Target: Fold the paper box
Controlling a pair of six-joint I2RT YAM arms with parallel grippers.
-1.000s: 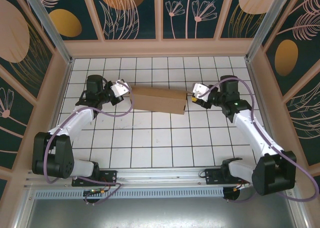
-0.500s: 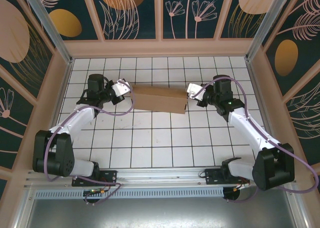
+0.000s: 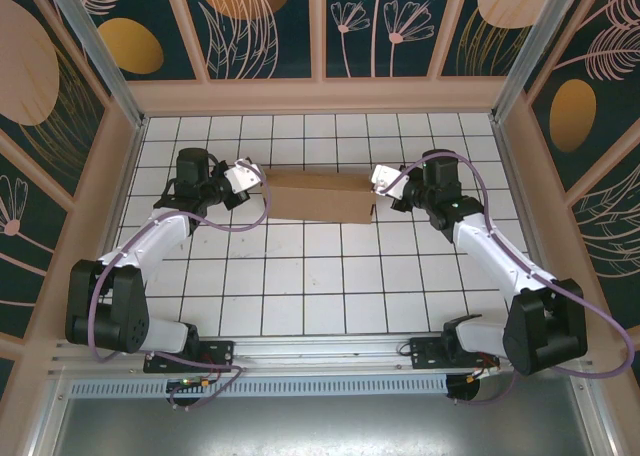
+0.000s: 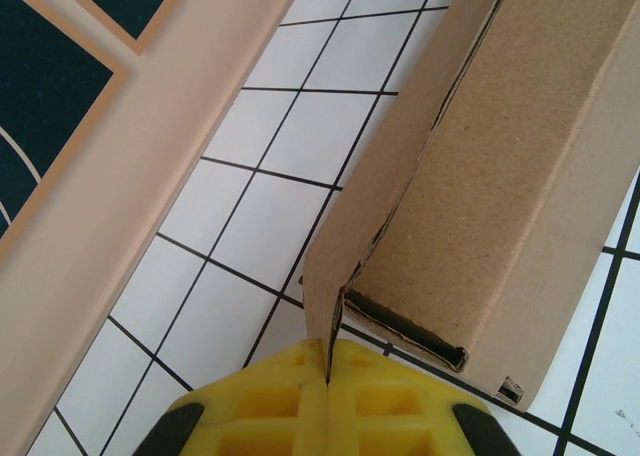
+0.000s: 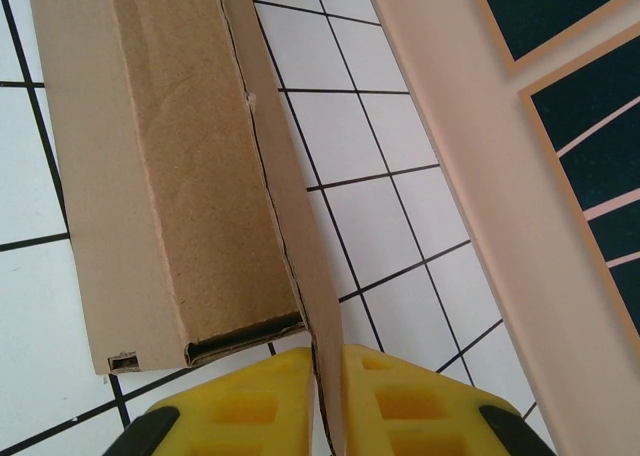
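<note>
The paper box [image 3: 318, 197] is a long brown cardboard sleeve lying across the far middle of the tiled floor. My left gripper [image 3: 258, 180] sits at its left end, its yellow fingers [image 4: 260, 401] shut on the box's upright back panel [image 4: 335, 266]. At the right end my right gripper [image 3: 377, 182] holds the same kind of panel [image 5: 320, 296] between its yellow fingers [image 5: 405, 401]. Both wrist views look along the box [image 4: 500, 166] [image 5: 170, 156], with a dark slot open at each end.
The floor is white tile with black grid lines [image 3: 320, 276]. A peach wall base [image 4: 130, 166] [image 5: 500, 176] runs close behind the box. Patterned walls enclose the cell on three sides, and the arm bases sit at the near edge [image 3: 320, 354].
My right gripper moved left up to the box's right end and closed on its back panel. The left gripper stayed put, and the box's right end swung slightly toward the back.
</note>
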